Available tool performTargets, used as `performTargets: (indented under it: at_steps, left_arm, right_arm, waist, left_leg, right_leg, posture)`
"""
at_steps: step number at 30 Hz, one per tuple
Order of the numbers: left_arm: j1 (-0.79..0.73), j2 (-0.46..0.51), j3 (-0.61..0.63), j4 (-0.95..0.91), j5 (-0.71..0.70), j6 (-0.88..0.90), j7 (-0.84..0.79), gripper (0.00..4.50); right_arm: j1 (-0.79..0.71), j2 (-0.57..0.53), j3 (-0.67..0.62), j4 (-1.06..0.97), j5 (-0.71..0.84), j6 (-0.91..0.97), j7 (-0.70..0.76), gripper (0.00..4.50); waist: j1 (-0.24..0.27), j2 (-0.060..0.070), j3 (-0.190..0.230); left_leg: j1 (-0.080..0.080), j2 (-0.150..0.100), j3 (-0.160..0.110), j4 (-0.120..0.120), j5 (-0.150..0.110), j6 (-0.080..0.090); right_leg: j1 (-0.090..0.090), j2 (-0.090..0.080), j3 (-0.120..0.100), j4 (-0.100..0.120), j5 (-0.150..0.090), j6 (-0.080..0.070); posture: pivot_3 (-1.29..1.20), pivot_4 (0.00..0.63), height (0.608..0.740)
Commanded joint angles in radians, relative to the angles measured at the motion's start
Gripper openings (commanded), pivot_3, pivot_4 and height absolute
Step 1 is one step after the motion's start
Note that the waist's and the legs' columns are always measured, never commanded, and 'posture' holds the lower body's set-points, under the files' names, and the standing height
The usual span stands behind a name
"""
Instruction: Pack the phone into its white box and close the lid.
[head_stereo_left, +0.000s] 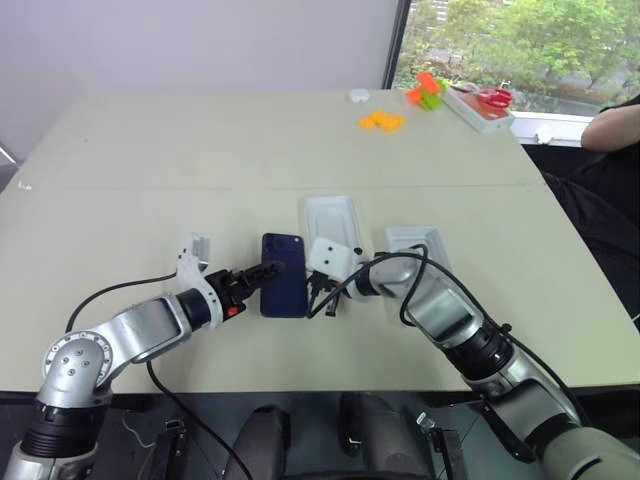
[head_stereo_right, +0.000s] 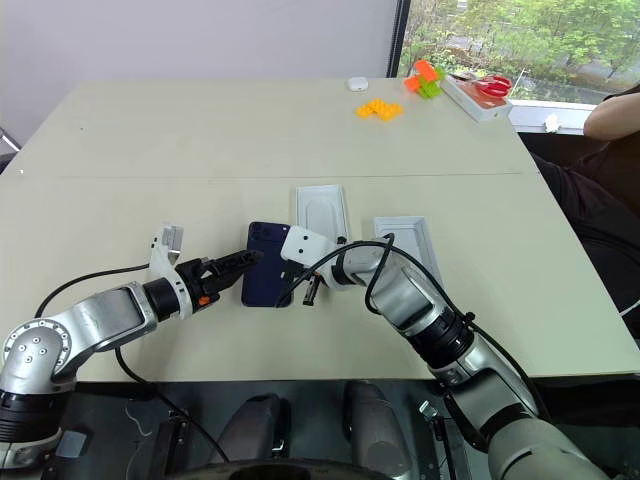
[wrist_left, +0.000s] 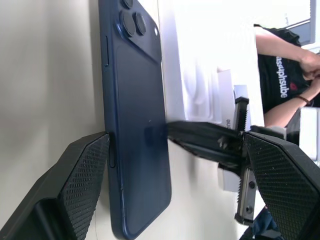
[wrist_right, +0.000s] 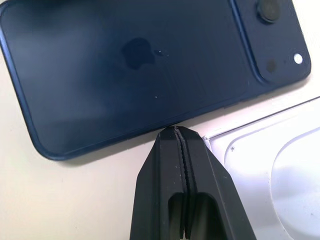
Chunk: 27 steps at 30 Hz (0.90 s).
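Phone lying camera-side up on table, left pincer spread apart — by its left edge, right pincer pressed together — tips touching its right edge

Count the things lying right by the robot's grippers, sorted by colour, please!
Dark blue: 1, the phone
White: 2, the tray with an oval recess and the plain tray
Total: 3
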Motion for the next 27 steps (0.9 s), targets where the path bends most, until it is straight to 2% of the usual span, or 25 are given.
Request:
performTargets:
  at_steps: [1,6,15,27]
  left_arm:
    - [-0.010,-0.012,-0.044,-0.059,-0.042,0.013,-0.025,4.50]
    - [-0.008,-0.012,-0.035,-0.067,-0.042,0.013,-0.034,4.50]
    - [0.020,0.042,-0.040,-0.042,-0.023,0.026,-0.012,4.50]
    - [-0.018,0.183,-0.080,0.003,0.045,0.097,0.071,4.50]
  right_arm:
    - [0.003,0.046,0.043,-0.013,0.033,-0.007,0.026,0.04]
    - [0.004,0.045,0.042,-0.015,0.034,-0.004,0.026,0.04]
    - [0.005,0.043,0.042,-0.018,0.033,0.000,0.028,0.04]
    - [0.003,0.042,0.044,-0.016,0.034,-0.002,0.033,0.04]
  waist:
    - [0.000,0.000,0.000]
    - [0.000,0.000,0.000]
    - [-0.003,0.000,0.000]
    - [-0.009,0.000,0.000]
  left_leg:
    - [0.000,0.000,0.000,0.000,0.000,0.000]
    - [0.000,0.000,0.000,0.000,0.000,0.000]
    - [0.000,0.000,0.000,-0.002,0.000,0.000]
    - [0.000,0.002,0.000,-0.003,0.000,0.000]
  right_leg:
    - [0.000,0.000,0.000,0.000,0.000,0.000]
    - [0.000,0.000,0.000,0.000,0.000,0.000]
    - [-0.001,0.000,0.000,-0.001,0.000,0.000]
    - [-0.003,0.002,0.000,-0.001,0.000,0.000]
  posture:
    - [0.00,0.150,0.740]
    - [0.00,0.150,0.740]
    - [0.00,0.150,0.740]
    - [0.00,0.150,0.740]
